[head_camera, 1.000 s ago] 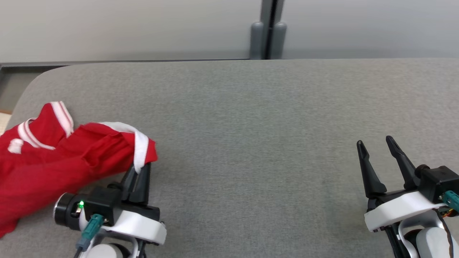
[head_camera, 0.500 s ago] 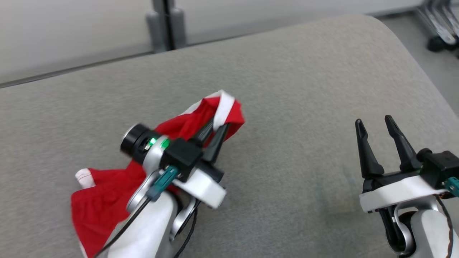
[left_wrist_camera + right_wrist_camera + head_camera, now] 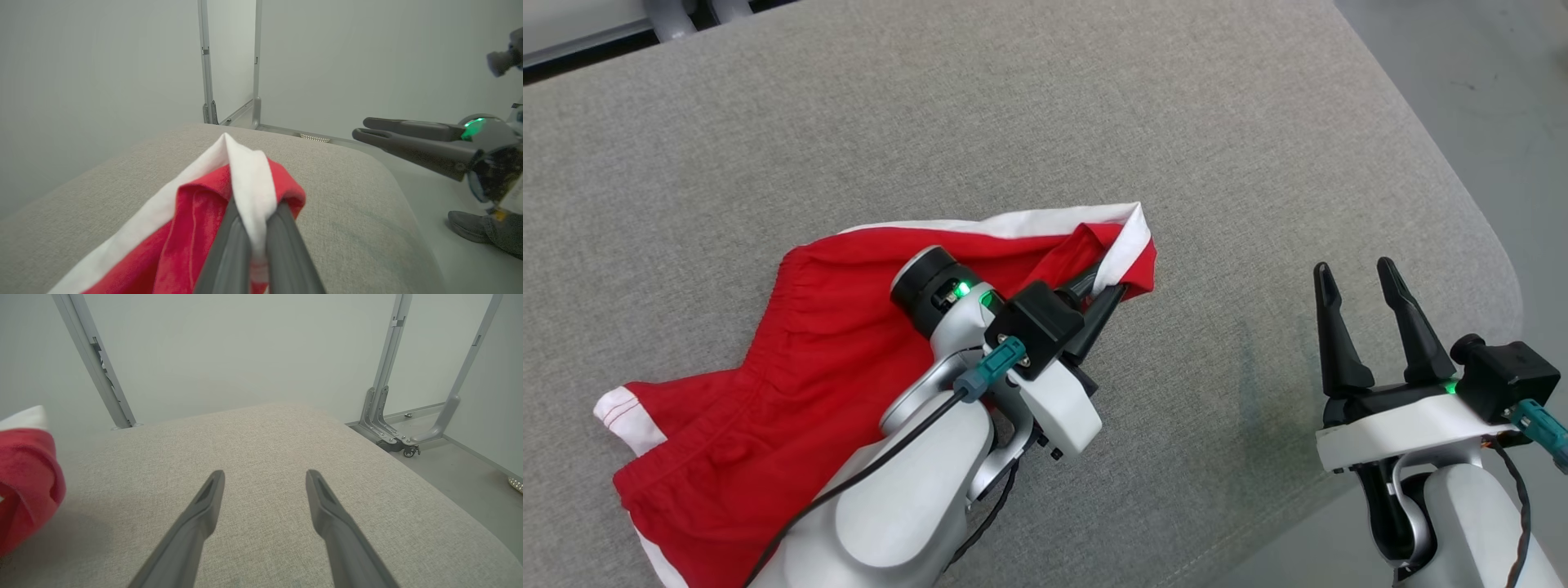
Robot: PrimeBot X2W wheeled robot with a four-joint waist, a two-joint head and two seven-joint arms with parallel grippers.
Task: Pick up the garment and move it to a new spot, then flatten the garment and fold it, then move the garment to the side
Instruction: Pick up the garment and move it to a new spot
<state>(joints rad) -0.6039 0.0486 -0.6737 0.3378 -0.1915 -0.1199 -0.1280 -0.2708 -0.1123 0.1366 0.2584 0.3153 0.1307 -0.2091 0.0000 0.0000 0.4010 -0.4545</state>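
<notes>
The garment (image 3: 792, 359) is a pair of red shorts with white trim, spread loosely over the grey cushioned surface (image 3: 980, 122). My left gripper (image 3: 1107, 287) is shut on its white-edged corner, which rises off the surface. In the left wrist view the two fingers pinch the white band of the garment (image 3: 245, 179). My right gripper (image 3: 1356, 278) hangs open near the surface's right edge, nothing between its fingers. The right wrist view shows the right gripper (image 3: 264, 479) open over bare fabric, with the garment (image 3: 28, 477) at the left edge.
The cushioned surface ends in a rounded edge (image 3: 1486, 245) on the right, with grey floor (image 3: 1486, 73) beyond. Grey metal frame legs (image 3: 388, 416) with a small wheel stand on the floor past the far corner. A pale wall lies behind.
The head camera has swung right and down. My left gripper has carried the garment's corner to the right across the surface, dragging the shorts along. The right gripper stays open but has moved too.
</notes>
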